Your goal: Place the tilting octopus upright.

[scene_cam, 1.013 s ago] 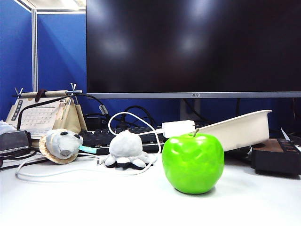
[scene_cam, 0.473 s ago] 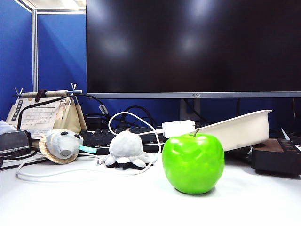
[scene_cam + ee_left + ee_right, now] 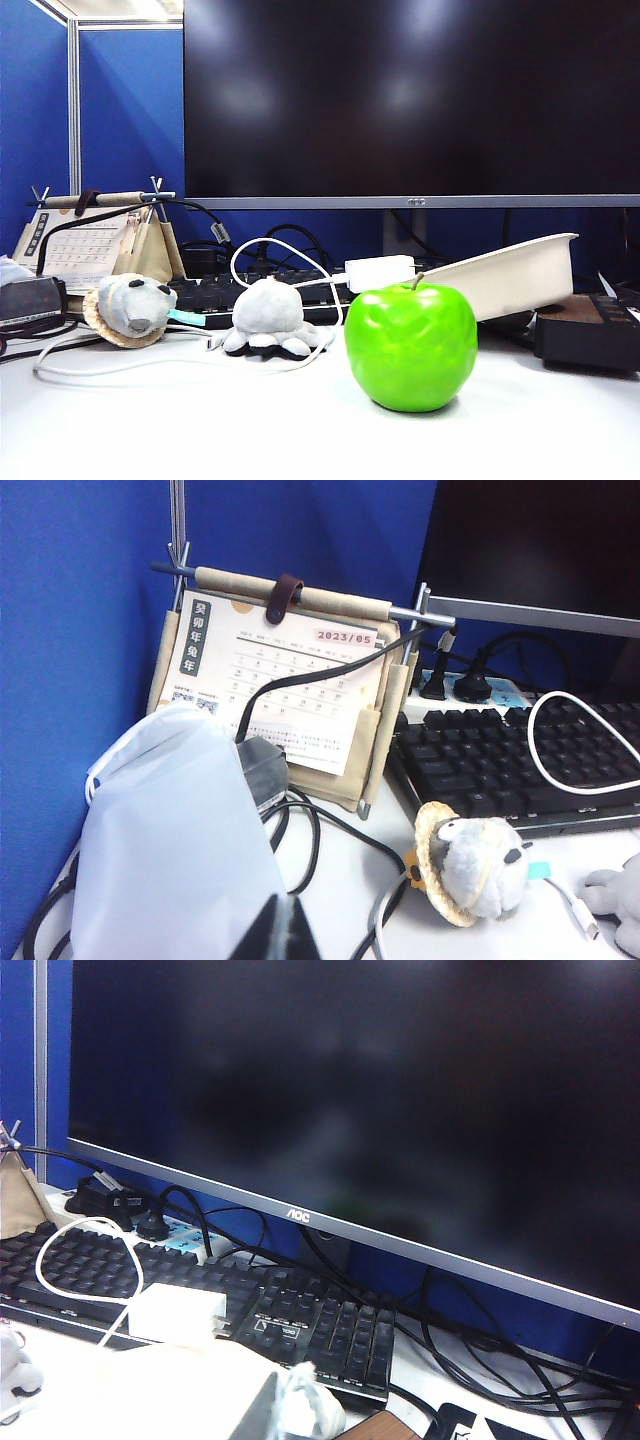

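Note:
The octopus (image 3: pixel 268 318), small, light grey and plush, sits on the white table left of centre with its domed head up and its stubby tentacles spread under it. A tentacle of the octopus (image 3: pixel 622 900) shows at the edge of the left wrist view. To its right and nearer stands a larger green apple (image 3: pixel 411 346). Neither gripper appears in the exterior view. My left gripper (image 3: pixel 279 920) is shut, its dark tips together over a white bag (image 3: pixel 170 830), well away from the octopus. The right wrist view shows blurred fingertips at the bottom edge, and the monitor and keyboard.
A grey plush animal head with a tan ruff (image 3: pixel 128 308) lies left of the octopus. Behind are a black keyboard (image 3: pixel 215 295), a white cable (image 3: pixel 250 262), a desk calendar (image 3: pixel 85 245), a large monitor (image 3: pixel 410 100), a tilted white tray (image 3: pixel 510 275) and a dark box (image 3: pixel 590 330).

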Controlling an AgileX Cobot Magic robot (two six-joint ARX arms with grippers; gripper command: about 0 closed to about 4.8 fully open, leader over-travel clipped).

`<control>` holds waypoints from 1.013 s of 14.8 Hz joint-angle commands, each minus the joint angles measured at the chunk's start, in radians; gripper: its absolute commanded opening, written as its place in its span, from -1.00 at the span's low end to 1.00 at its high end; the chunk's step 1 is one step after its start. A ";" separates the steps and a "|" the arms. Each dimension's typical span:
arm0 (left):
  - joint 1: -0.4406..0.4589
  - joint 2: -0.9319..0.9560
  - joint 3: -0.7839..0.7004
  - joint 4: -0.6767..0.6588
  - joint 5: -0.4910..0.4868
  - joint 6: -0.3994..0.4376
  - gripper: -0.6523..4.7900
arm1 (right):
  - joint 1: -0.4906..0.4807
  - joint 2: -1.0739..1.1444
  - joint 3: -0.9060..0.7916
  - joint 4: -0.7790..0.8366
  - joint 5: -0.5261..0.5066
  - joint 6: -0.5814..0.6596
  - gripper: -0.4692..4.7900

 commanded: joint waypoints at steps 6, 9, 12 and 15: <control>0.000 -0.002 0.000 0.009 0.004 -0.003 -0.78 | 0.000 -0.006 -0.012 0.021 0.002 -0.007 -0.83; 0.000 -0.002 0.000 0.010 0.004 -0.003 -0.78 | 0.000 -0.016 -0.029 0.022 0.001 -0.006 -0.83; 0.000 -0.002 0.000 0.009 0.004 -0.003 -0.78 | 0.000 -0.016 -0.033 0.025 0.000 -0.006 -0.83; 0.000 -0.002 0.000 0.009 0.004 -0.003 -0.78 | 0.000 -0.016 -0.034 0.004 -0.003 0.001 -0.83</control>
